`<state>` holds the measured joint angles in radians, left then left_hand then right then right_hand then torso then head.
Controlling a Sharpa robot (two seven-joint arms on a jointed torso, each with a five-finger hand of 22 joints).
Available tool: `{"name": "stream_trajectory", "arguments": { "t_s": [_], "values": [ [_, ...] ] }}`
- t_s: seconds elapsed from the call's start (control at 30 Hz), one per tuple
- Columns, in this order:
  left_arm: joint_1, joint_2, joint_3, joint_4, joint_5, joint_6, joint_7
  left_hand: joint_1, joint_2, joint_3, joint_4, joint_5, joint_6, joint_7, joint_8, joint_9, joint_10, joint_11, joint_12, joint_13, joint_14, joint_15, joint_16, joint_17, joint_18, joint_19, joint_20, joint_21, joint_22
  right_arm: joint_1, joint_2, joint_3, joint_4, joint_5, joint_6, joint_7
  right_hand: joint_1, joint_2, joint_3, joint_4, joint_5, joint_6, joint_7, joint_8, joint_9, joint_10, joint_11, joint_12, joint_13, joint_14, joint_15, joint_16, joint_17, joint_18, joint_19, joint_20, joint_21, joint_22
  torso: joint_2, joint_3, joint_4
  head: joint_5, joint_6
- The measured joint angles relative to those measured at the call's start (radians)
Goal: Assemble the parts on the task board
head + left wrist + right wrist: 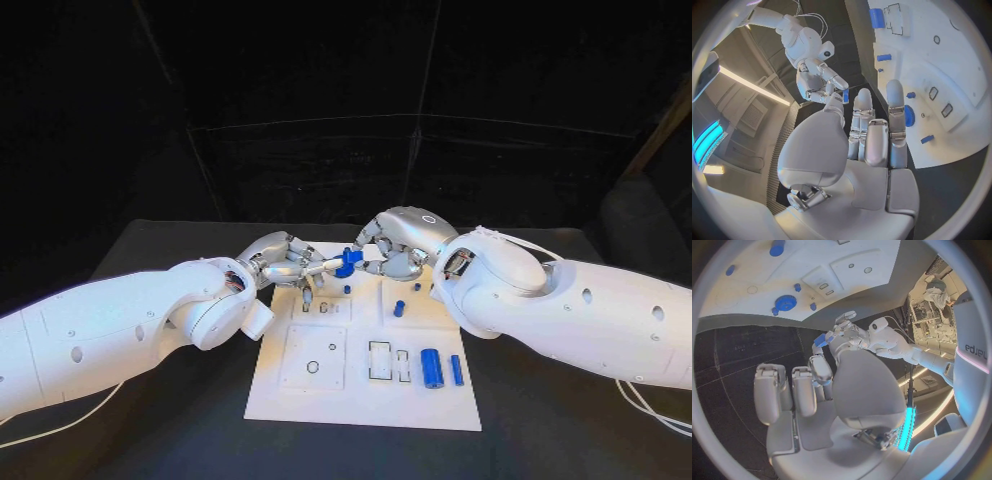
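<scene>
1. Hands meet just below centre of the head view, over the far edge of the task board [361, 395]; left hand [284, 262] comes in from the picture's left, right hand [392, 248] from the right.
2. Small blue part [351, 262] sits between the two hands. Left-hand fingers [320, 268] reach to it, right-hand fingers are at its other side. Which hand actually clamps it: can't tell from the head view.
3. Left wrist view: right hand [823, 80] holds a small blue piece [846, 96] at its fingertips; left hand's own fingers [894, 107] are stretched out, side by side.
4. Right wrist view: left hand [844, 332] has a blue piece [821, 340] at its fingertips too; right hand's own fingers [820, 370] are curled, grip not clear.
5. Board is white, lies centre-bottom of the head view on the black worktop [159, 420].
6. Lower right of board: blue cylinder [431, 368] lying flat, thin blue bar [457, 370] just beside it.
7. Mid-board: short blue peg [400, 308], and near the far edge a tiny blue peg [348, 289].
8. Blue gear [786, 302] rests on the board near its edge in the right wrist view.
</scene>
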<state>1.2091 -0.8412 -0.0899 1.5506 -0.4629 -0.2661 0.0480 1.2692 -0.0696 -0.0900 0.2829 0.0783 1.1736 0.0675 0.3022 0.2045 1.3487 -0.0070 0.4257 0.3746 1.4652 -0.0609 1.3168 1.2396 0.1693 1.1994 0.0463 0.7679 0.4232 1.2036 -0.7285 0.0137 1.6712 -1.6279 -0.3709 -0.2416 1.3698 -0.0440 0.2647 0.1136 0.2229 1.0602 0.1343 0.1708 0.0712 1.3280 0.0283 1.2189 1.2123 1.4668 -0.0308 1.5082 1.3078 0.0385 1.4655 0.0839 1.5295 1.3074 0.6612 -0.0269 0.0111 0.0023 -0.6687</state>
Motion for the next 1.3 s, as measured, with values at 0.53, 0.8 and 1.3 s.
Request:
{"name": "stream_trajectory", "arguments": {
  "t_s": [0.53, 0.8, 1.3],
  "values": [
    [0.0, 0.002, -0.002, 0.007, -0.02, 0.003, -0.025, -0.038, 0.028, -0.041, 0.008, 0.0, -0.016, -0.009, 0.035, 0.028, -0.018, 0.0, 0.038, 0.04, 0.0, 0.0, 0.019, 0.02, 0.0, -0.03, 0.002, 0.052, 0.049, 0.0, 0.011, -0.003, -0.002, -0.031, 0.037, -0.013, -0.001, -0.006, 0.0, 0.002, 0.006, 0.003, -0.003, -0.001, 0.0, 0.007, 0.0, 0.004, 0.005, 0.0, 0.0, 0.0, 0.0, 0.0, 0.0, 0.0, 0.0, 0.0, 0.0, 0.0015, 0.0005, 0.002, -0.003],
    [0.0, 0.003, -0.002, 0.007, -0.015, 0.001, -0.025, -0.053, 0.036, -0.047, 0.008, 0.0, -0.017, -0.01, 0.046, 0.035, -0.021, -0.004, 0.046, 0.049, 0.0, 0.0, 0.03, 0.027, 0.0, -0.034, -0.002, 0.074, 0.072, 0.0, 0.014, -0.004, -0.001, -0.043, 0.048, -0.018, -0.005, -0.01, 0.0, 0.002, 0.022, 0.003, -0.004, 0.004, 0.0, 0.007, 0.0, 0.004, 0.007, 0.0, 0.0, 0.0, 0.0, 0.0, 0.0, 0.0, 0.0, 0.0, 0.001, 0.0014, 0.0011, 0.0, -0.004],
    [0.0, 0.012, -0.003, -0.001, -0.009, 0.002, -0.028, 0.008, 0.053, -0.034, -0.016, 0.0, -0.027, -0.012, 0.06, 0.046, -0.029, -0.004, 0.055, 0.058, 0.003, -0.003, 0.039, 0.039, 0.0, -0.043, -0.003, 0.102, 0.108, 0.0, 0.014, -0.004, 0.019, -0.064, 0.046, -0.023, 0.002, -0.017, 0.007, 0.003, 0.039, 0.006, -0.001, 0.003, 0.0, 0.007, 0.0, 0.004, 0.009, 0.0, 0.0, 0.0, 0.0, 0.0, 0.0, 0.0, 0.004, 0.0, 0.002, 0.0025, 0.0009, 0.0, -0.01]
  ]
}}
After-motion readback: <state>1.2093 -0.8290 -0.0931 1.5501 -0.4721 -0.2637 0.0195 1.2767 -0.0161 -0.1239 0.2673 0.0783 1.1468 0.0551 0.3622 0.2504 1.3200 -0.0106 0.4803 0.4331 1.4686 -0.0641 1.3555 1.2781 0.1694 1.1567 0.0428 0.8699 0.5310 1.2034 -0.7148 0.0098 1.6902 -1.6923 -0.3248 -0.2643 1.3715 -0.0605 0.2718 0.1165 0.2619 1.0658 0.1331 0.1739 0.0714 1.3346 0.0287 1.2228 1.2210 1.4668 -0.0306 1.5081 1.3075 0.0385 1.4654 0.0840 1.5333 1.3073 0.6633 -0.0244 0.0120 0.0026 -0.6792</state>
